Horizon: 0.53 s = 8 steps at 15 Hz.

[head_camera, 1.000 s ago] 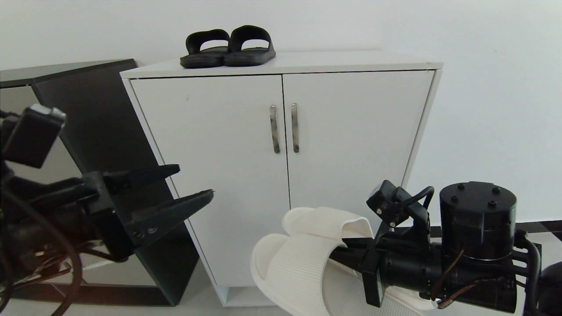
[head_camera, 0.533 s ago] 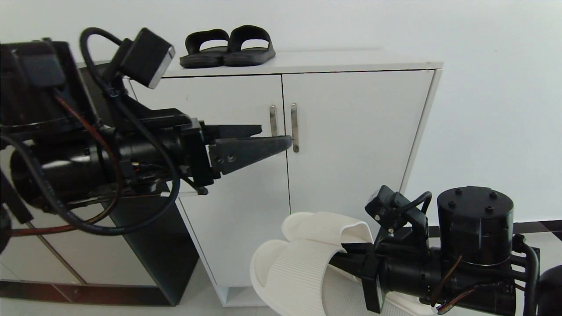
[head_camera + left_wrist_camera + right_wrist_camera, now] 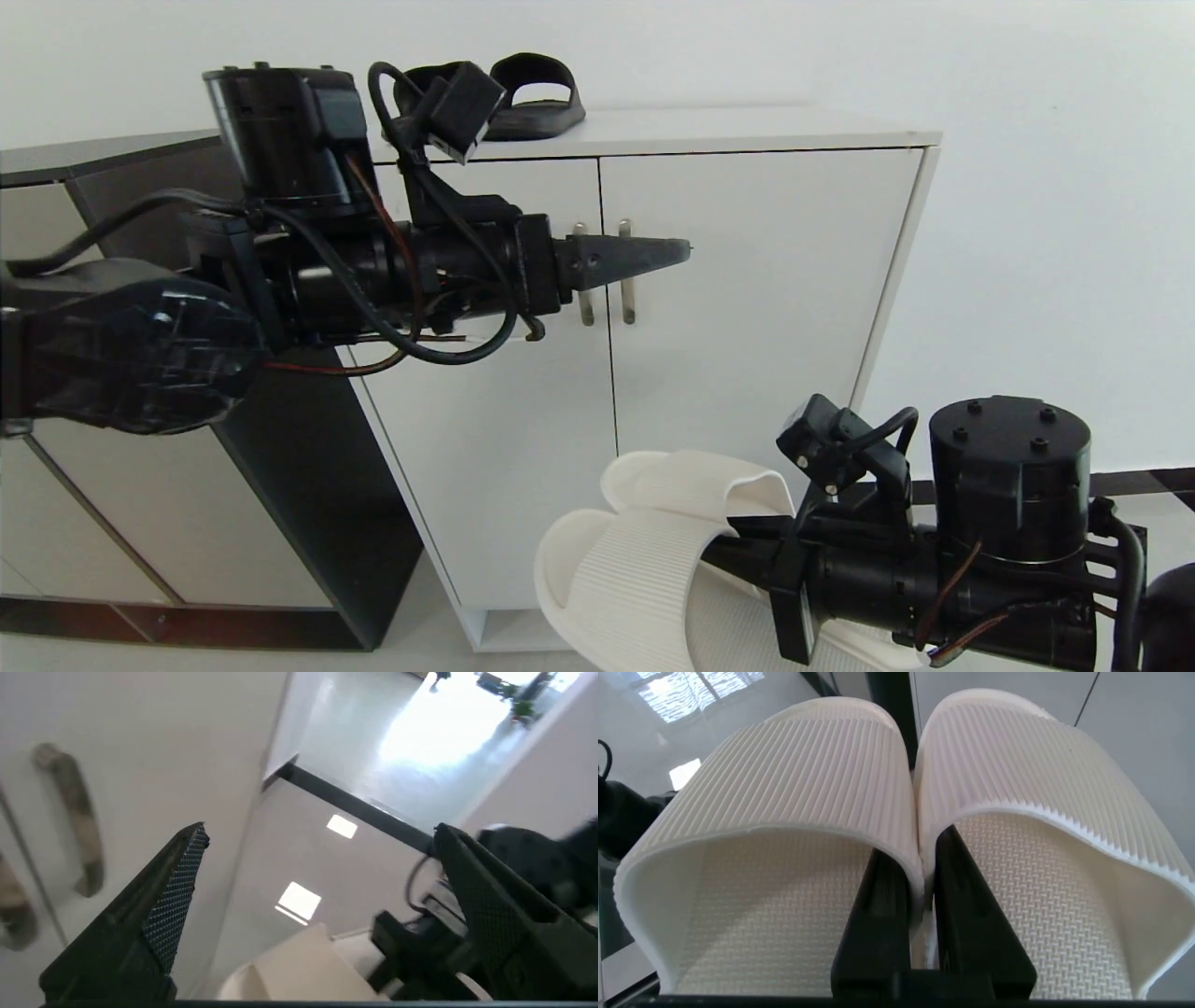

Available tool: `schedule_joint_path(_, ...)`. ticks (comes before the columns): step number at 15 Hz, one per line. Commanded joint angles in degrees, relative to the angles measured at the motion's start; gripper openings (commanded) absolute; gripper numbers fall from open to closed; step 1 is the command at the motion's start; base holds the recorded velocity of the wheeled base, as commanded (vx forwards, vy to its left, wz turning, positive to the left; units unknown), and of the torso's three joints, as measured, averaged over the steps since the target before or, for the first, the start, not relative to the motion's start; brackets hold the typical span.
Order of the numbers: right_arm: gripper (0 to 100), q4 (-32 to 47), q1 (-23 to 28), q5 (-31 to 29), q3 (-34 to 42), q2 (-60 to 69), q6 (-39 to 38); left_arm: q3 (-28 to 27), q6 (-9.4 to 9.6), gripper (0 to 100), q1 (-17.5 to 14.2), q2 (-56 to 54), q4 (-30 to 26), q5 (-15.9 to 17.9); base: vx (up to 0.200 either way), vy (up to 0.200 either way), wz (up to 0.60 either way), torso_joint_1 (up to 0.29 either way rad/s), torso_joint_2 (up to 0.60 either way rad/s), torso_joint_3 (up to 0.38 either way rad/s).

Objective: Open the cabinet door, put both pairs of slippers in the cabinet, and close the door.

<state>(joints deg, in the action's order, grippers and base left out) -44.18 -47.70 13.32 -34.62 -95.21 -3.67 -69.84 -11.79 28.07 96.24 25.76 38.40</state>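
Note:
The white cabinet [image 3: 747, 280] has both doors shut, with two metal handles [image 3: 605, 273] side by side at the centre seam. A black pair of slippers [image 3: 537, 89] lies on its top, partly hidden by my left arm. My left gripper [image 3: 680, 249] is level with the handles, its tips in front of the right door just past them. In the left wrist view that gripper [image 3: 320, 838] is open and holds nothing, with a handle [image 3: 79, 821] off to one side. My right gripper [image 3: 920, 896] is shut on the white pair of slippers [image 3: 644, 569], low in front of the cabinet.
A dark cabinet [image 3: 233, 411] with a glossy front stands against the white cabinet's left side. A white wall [image 3: 1055, 233] runs behind, and light floor [image 3: 439, 644] lies below.
My left arm has risen from low on the left and swung right, bringing its open gripper up to the door handles. The right arm and white slippers have barely shifted.

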Motion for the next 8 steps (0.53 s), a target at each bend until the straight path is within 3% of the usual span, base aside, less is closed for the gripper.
schedule_joint_path(1,0,0.0,0.0,0.0,0.0,-0.2,0.0,-2.1,0.63,100,-0.2,3.7,0.1,-1.3,0.0,0.0,0.0,0.0,0.0,0.0)
schedule_joint_path(8,0,0.0,0.0,0.0,0.0,-0.7,0.0,-2.5,0.63,100,-4.2,5.4,0.1,-1.3,0.0,0.0,0.0,0.0,0.0,0.0)
